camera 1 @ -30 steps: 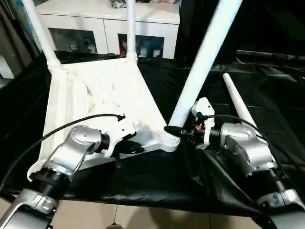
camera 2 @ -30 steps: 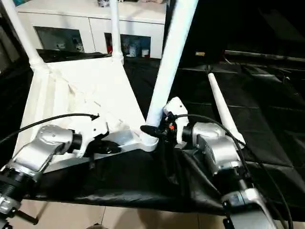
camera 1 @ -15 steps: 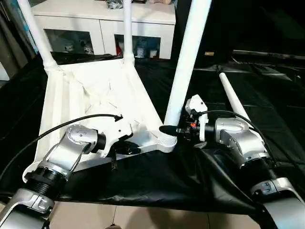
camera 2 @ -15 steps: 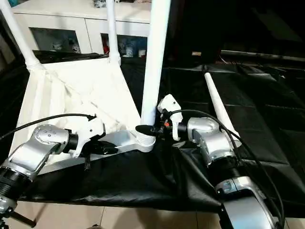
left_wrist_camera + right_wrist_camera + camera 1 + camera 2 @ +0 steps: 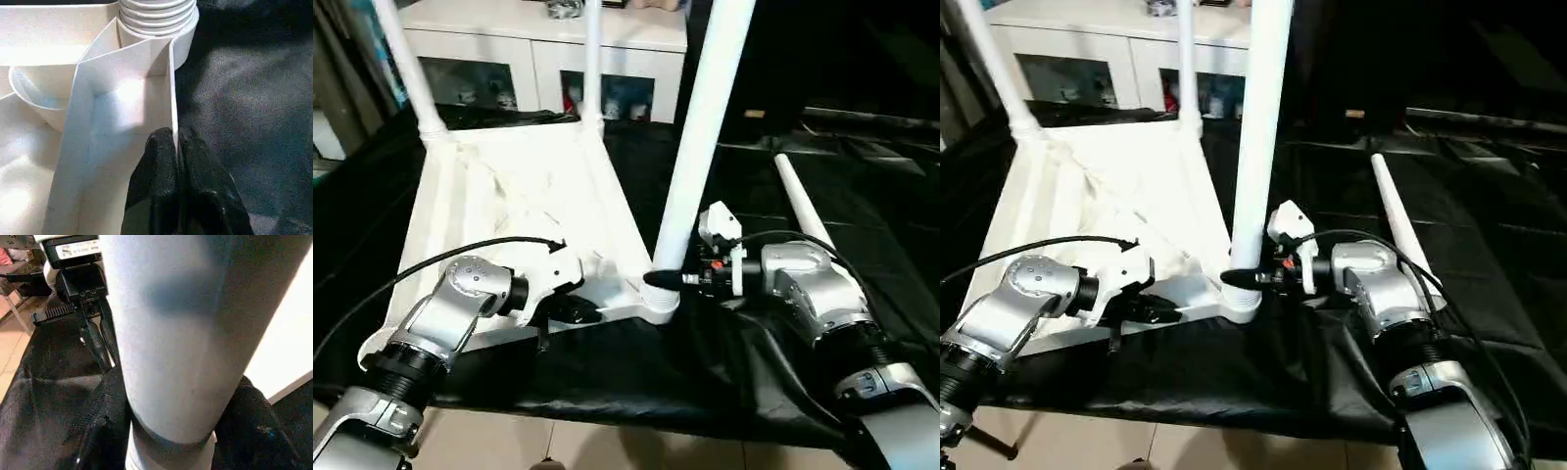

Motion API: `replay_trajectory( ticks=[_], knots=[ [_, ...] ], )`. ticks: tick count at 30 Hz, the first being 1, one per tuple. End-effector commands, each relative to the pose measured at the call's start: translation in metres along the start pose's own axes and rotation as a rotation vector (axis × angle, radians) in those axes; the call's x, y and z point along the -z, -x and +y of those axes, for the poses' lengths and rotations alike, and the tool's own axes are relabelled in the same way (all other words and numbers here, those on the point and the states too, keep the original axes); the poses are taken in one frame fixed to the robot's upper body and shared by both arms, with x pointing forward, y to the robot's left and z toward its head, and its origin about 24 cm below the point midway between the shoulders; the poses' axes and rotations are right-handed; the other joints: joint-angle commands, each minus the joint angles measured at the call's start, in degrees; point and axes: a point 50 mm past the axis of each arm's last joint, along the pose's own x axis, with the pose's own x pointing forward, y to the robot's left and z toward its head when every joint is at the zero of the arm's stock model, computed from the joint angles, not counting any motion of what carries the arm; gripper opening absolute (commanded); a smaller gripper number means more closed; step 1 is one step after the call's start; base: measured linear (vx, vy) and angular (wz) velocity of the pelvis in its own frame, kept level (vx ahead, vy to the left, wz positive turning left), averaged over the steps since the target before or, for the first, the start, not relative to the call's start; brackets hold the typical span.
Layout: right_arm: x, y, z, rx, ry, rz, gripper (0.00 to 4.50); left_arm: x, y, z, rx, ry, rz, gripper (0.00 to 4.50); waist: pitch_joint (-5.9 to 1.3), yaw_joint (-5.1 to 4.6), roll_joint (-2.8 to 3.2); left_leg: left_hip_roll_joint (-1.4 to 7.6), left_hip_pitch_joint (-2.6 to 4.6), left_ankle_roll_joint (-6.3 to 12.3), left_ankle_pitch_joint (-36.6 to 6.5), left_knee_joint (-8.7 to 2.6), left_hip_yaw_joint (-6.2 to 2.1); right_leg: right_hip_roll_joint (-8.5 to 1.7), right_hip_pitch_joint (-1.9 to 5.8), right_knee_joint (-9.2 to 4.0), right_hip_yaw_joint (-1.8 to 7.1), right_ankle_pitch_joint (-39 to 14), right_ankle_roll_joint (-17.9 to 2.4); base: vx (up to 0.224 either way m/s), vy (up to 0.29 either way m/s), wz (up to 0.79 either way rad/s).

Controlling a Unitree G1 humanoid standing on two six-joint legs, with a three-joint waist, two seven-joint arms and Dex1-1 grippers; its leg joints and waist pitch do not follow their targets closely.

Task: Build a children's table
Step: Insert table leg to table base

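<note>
The white tabletop (image 5: 509, 186) lies upside down on a black cloth, ribbed side up. Two legs (image 5: 406, 69) (image 5: 592, 59) stand in its far corners. A third leg (image 5: 700, 147) rises almost upright from the near right corner socket (image 5: 656, 305). My right gripper (image 5: 666, 279) is shut on this leg just above the socket, one black finger (image 5: 100, 431) on each side of the tube. Beside that corner, my left gripper (image 5: 582, 313) is shut on the tabletop's near rim, and its fingertips (image 5: 164, 156) pinch the thin white wall. A fourth leg (image 5: 803, 211) lies loose on the cloth to the right.
A white cabinet with glass doors (image 5: 538, 59) stands behind the work. The black cloth (image 5: 636, 372) hangs over the near edge, with tiled floor (image 5: 558, 441) below. A black cable (image 5: 431, 269) runs along my left forearm.
The held leg has swung from a clear lean to the right to nearly upright in the near corner socket. Both grips are unchanged. The camera has shifted a little.
</note>
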Motion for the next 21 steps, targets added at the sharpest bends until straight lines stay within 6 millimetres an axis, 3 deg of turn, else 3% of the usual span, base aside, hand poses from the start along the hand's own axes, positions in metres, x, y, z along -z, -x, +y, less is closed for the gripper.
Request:
replay_trajectory(
  ticks=[1,6,8,9,12,15,16,17,21],
  knots=[
    [0.047,-0.007,0.011,-0.002,-0.146,0.173,1.87,-0.033,-0.003,0.002,0.036,-0.129,-0.102,0.0,-3.45,-0.16,0.53,1.61,0.89,-0.67,-17.4,-4.54,-0.49,-3.98,2.21,-5.18,2.81,-15.5,-11.1,0.0,0.0,0.0],
    [0.05,-0.009,-0.002,0.212,-0.167,0.19,1.87,-0.033,-0.003,0.016,-0.095,-0.084,-0.098,0.0,-2.72,-0.56,0.35,1.44,1.53,-2.29,-23.1,-4.91,-0.87,-4.29,1.61,-6.28,2.7,-26.7,-8.4,0.0,0.0,0.0],
    [0.053,-0.01,-0.007,0.297,-0.182,0.202,1.87,-0.036,-0.005,0.019,-0.132,-0.056,-0.117,0.0,-2.38,-1.17,0.3,1.31,1.88,-2.89,-26.4,-5.04,-1.35,-4.66,1.42,-7.28,2.27,-34.9,-5.4,0.0,0.0,0.0],
    [0.053,-0.01,-0.007,0.302,-0.182,0.203,1.87,-0.036,-0.005,0.02,-0.134,-0.055,-0.118,0.0,-2.41,-1.32,0.3,1.3,2.02,-2.94,-27.1,-5.04,-1.48,-4.72,1.4,-7.5,2.15,-36.1,-4.8,0.0,0.0,0.0],
    [0.057,-0.017,-0.011,0.43,-0.229,0.217,1.87,-0.045,-0.012,0.026,-0.201,0.003,-0.136,0.0,-2.62,-1.97,0.46,1.44,1.65,-3.09,-27.0,-5.47,-1.78,-4.57,1.73,-7.36,1.94,-33.6,-5.1,0.0,0.0,0.0],
    [0.063,-0.027,-0.013,0.551,-0.308,0.249,1.86,-0.05,-0.023,0.038,-0.333,0.068,-0.114,0.0,-2.82,-2.74,0.52,1.36,1.81,-3.33,-27.7,-5.52,-1.79,-4.39,1.77,-7.22,1.88,-30.2,-6.3,0.0,0.0,0.0],
    [0.068,-0.031,-0.015,0.633,-0.362,0.274,1.86,-0.052,-0.029,0.044,-0.401,0.119,-0.101,0.0,-2.71,-3.09,0.82,1.26,1.78,-3.46,-27.4,-5.52,-1.64,-4.27,1.59,-7.13,1.96,-28.9,-6.9,0.0,0.0,0.0],
    [0.071,-0.033,-0.015,0.665,-0.39,0.283,1.86,-0.053,-0.032,0.045,-0.421,0.138,-0.096,0.0,-2.7,-3.09,0.7,1.13,2.27,-3.66,-28.5,-5.42,-1.68,-4.17,1.39,-7.47,1.78,-29.7,-6.7,0.0,0.0,0.0],
    [0.077,-0.049,-0.01,0.77,-0.505,0.292,1.86,-0.057,-0.048,0.046,-0.484,0.196,-0.067,0.0,-2.73,-3.04,0.71,0.93,2.54,-2.94,-29.2,-5.25,-1.58,-4.39,1.1,-7.98,1.88,-30.4,-6.3,0.0,0.0,0.0]
  ],
)
